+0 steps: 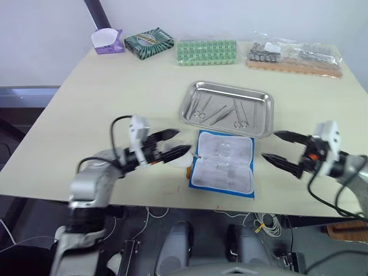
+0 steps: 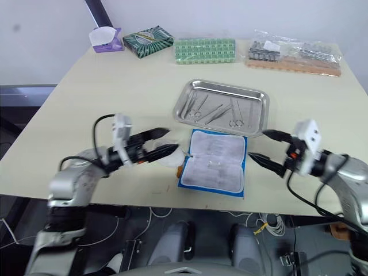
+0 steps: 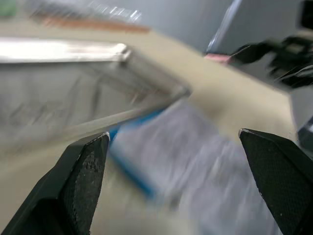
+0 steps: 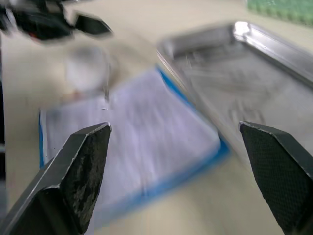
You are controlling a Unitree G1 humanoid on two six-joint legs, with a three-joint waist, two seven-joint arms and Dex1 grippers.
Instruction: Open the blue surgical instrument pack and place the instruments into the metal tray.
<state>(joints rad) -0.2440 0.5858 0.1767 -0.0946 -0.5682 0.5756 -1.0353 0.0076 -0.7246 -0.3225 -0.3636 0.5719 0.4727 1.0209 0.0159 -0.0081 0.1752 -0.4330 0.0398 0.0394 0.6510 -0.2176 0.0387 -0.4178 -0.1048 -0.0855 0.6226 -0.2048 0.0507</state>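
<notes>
Blue surgical instrument pack lies opened flat, whitish lining up, at the near table edge, just in front of the metal tray; the instruments lie inside the tray. Left end effector hovers just left of the pack, fingers apart, nothing held. Right end effector hovers just right of the pack, fingers spread wide, also empty.
</notes>
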